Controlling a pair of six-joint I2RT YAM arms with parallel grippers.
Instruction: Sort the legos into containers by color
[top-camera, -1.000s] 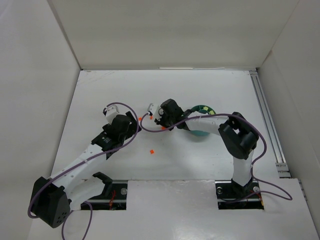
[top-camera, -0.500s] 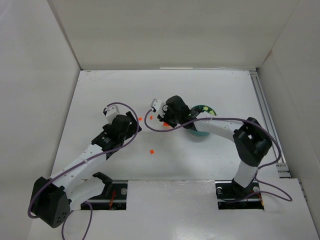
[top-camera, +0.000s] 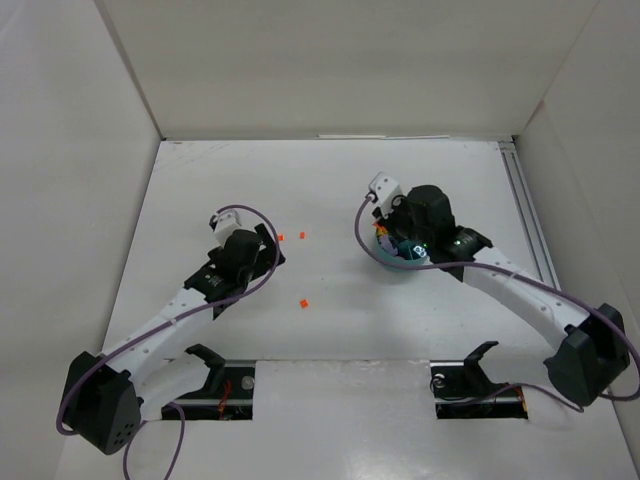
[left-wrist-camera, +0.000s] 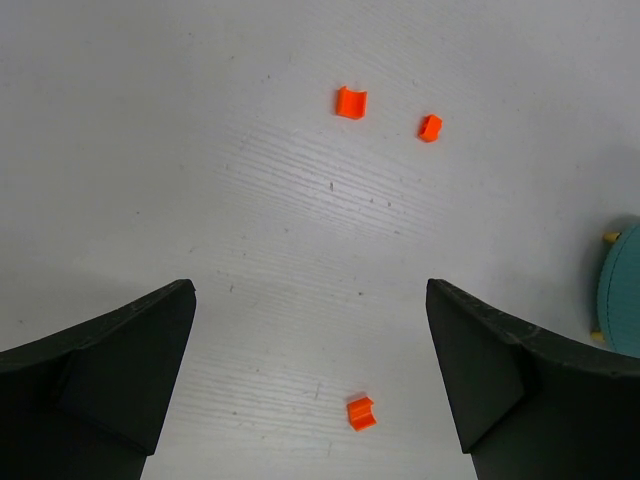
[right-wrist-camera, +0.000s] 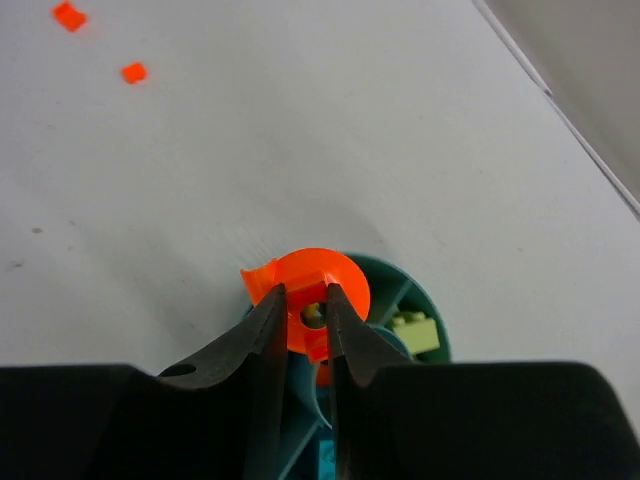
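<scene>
— Where is the right gripper (right-wrist-camera: 305, 303)?
— Above the teal dish (right-wrist-camera: 398, 278), its fingers pinching a round orange piece (right-wrist-camera: 338, 278). A pale green brick (right-wrist-camera: 415, 333) lies in a compartment just right of them.
— And the left gripper (left-wrist-camera: 308, 300)?
— Spread wide over the table (left-wrist-camera: 200, 150). One orange brick (left-wrist-camera: 360, 412) sits between its fingers, and two other orange bricks (left-wrist-camera: 351, 102) lie ahead.

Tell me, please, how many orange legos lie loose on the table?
3 orange legos: one beside another ahead of the left end effector, a third nearer it. More may hide beneath the arms.
</scene>
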